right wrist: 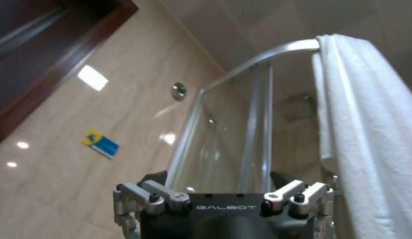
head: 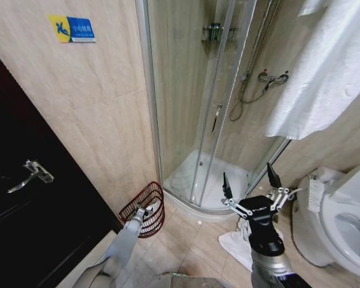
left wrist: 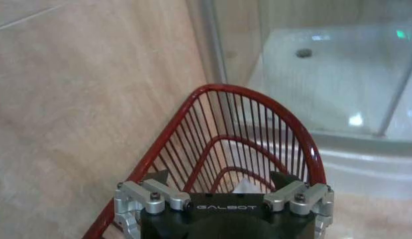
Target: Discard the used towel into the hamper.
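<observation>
The hamper (head: 145, 207) is a small dark red wire basket on the floor between the dark door and the shower. My left gripper (head: 141, 216) hovers at its near rim, open and holding nothing. In the left wrist view the left gripper (left wrist: 218, 178) points into the hamper (left wrist: 259, 107); a small white patch shows at its bottom. A white towel (head: 327, 66) hangs high at the right, draped over the shower rail (right wrist: 272, 52). My right gripper (head: 249, 179) points upward below the towel (right wrist: 365, 129), open and empty, seen in its own wrist view (right wrist: 219, 177).
A white cloth (head: 235, 245) lies on the floor under my right arm. The toilet (head: 342, 222) stands at the right. The glass shower enclosure (head: 192, 90) is straight ahead, with a dark door (head: 24, 198) and its handle at the left.
</observation>
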Robot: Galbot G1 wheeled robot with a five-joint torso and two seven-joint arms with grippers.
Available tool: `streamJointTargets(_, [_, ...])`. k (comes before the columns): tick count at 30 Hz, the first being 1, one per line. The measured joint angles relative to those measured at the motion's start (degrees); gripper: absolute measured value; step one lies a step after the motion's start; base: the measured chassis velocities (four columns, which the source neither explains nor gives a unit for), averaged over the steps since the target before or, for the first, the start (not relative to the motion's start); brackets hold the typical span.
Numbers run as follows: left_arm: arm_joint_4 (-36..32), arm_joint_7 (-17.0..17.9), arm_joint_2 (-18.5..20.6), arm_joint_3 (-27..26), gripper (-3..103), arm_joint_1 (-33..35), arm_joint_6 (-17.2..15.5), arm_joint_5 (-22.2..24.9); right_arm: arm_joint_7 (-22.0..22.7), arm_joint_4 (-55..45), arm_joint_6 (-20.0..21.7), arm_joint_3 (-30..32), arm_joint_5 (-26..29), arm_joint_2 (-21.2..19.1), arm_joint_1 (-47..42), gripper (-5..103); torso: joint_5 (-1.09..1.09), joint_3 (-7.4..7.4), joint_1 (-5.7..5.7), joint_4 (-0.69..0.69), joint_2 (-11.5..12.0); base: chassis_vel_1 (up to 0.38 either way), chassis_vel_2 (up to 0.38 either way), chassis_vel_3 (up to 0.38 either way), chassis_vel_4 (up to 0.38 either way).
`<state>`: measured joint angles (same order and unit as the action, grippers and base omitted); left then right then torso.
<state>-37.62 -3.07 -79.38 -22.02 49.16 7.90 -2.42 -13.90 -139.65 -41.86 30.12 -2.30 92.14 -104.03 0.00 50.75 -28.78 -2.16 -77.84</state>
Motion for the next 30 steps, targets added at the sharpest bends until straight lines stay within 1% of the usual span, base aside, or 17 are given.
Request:
streamJointTargets(2, [-5.5, -0.2, 1.3, 0.9, 100, 3.2, -4.1, 6.5, 2.6, -0.1, 0.6, -0.2, -1.1, 0.0, 0.0, 100, -0.01, 0.0, 0.0, 0.0, 0.0, 0.0, 0.0, 0.0, 0.0])
streamJointTargets(3, [-5.5, -0.2, 1.3, 0.9, 100, 3.2, -4.1, 6.5, 2.6, -0.1, 0.6, -0.2, -1.1, 0.0, 0.0, 100, -0.01, 0.0, 0.0, 0.0, 0.0, 0.0, 0.0, 0.0, 0.0])
streamJointTargets(5, [-9.7, -0.5, 2.4, 1.1, 100, 5.8, -7.1, 10.2, 3.5, -0.4, 0.9, -0.2, -1.3, 0.0, -0.1, 100, 0.01, 0.0, 0.0, 0.0, 0.0, 0.0, 0.0, 0.0, 0.0])
streamJointTargets(6, [-9.7, -0.5, 2.4, 1.1, 100, 5.8, -7.1, 10.2, 3.5, -0.4, 0.9, -0.2, -1.3, 0.0, -0.1, 100, 0.01, 0.0, 0.0, 0.0, 0.0, 0.0, 0.0, 0.0, 0.0])
streamJointTargets(9, [-19.2, -1.0, 3.5, -0.5, 100, 13.1, -10.9, 15.1, 4.9, -0.7, 1.4, -0.4, -1.4, 0.0, -0.1, 100, -0.01, 0.0, 0.0, -0.01, 0.0, 0.0, 0.0, 0.0, 0.0])
streamJointTargets(11, [-21.4, -1.0, 3.6, -0.9, 100, 14.8, -11.6, 16.0, 5.3, -0.7, 1.6, -0.5, -1.4, 0.0, -0.1, 100, -0.01, 0.0, 0.0, -0.01, 0.0, 0.0, 0.0, 0.0, 0.0])
streamJointTargets(14, [-31.5, -0.5, 4.0, -3.0, 100, 21.5, -12.6, 18.6, 7.8, -0.9, 2.9, -0.5, -1.7, 0.0, 0.1, 100, 0.0, 0.0, 0.01, 0.0, 0.0, 0.0, 0.0, 0.0, 0.0])
streamJointTargets(16, [-33.6, -0.3, 4.0, -3.4, 100, 22.8, -12.7, 19.0, 9.1, -1.0, 3.4, -0.5, -2.2, 0.0, 0.1, 100, 0.0, 0.0, 0.01, 0.0, 0.0, 0.0, 0.0, 0.0, 0.0])
streamJointTargets(17, [-38.8, 0.1, 4.1, -4.1, 100, 25.9, -13.4, 19.9, 11.1, -1.0, 4.1, -0.7, -2.7, 0.0, 0.2, 100, 0.01, 0.0, 0.01, 0.0, 0.0, 0.0, 0.0, 0.0, 0.0])
streamJointTargets(18, [-38.8, 0.1, 4.1, -4.1, 100, 25.9, -13.4, 19.9, 11.1, -1.0, 4.1, -0.7, -2.7, 0.0, 0.2, 100, 0.01, 0.0, 0.01, 0.0, 0.0, 0.0, 0.0, 0.0, 0.0])
streamJointTargets(19, [-43.1, 0.3, 4.2, -4.8, 100, 28.5, -13.8, 20.0, 12.3, -1.0, 4.6, -0.9, -2.8, 0.0, 0.3, 100, 0.01, 0.0, 0.01, -0.01, 0.0, 0.0, 0.0, 0.0, 0.0])
streamJointTargets(21, [-49.9, 0.6, 3.0, -6.8, 100, 33.0, -12.6, 17.6, 13.4, -0.7, 5.1, -1.2, -2.8, 0.0, 0.6, 100, 0.03, 0.0, 0.01, 0.0, 0.0, 0.0, 0.0, 0.0, 0.0])
streamJointTargets(22, [-49.9, 0.6, 3.0, -6.8, 100, 33.0, -12.6, 17.6, 13.4, -0.7, 5.1, -1.2, -2.8, 0.0, 0.6, 100, 0.03, 0.0, 0.01, 0.0, 0.0, 0.0, 0.0, 0.0, 0.0])
streamJointTargets(25, [-59.4, 0.6, -0.9, -8.8, 100, 41.2, -11.5, 15.3, 14.5, -0.3, 6.1, -1.7, -2.9, 0.0, 1.8, 100, 0.0, 0.0, 0.01, -0.02, 0.0, 0.0, 0.0, 0.0, 0.0])
streamJointTargets(26, [-59.4, 0.6, -0.9, -8.8, 100, 41.2, -11.5, 15.3, 14.5, -0.3, 6.1, -1.7, -2.9, 0.0, 1.8, 100, 0.0, 0.0, 0.01, -0.02, 0.0, 0.0, 0.0, 0.0, 0.0])
streamJointTargets(28, [-65.8, -0.5, -2.8, -9.3, 100, 46.1, -11.3, 14.0, 15.0, -0.3, 6.7, -1.5, -2.9, 0.0, 2.3, 100, 0.0, 0.0, 0.01, -0.02, 0.0, 0.0, 0.0, 0.0, 0.0])
streamJointTargets(30, [-67.2, -0.7, -3.1, -9.5, 100, 47.1, -11.2, 13.6, 15.1, -0.3, 6.9, -1.4, -2.8, 0.0, 2.4, 100, 0.01, 0.0, 0.01, -0.02, 0.0, 0.0, 0.0, 0.0, 0.0])
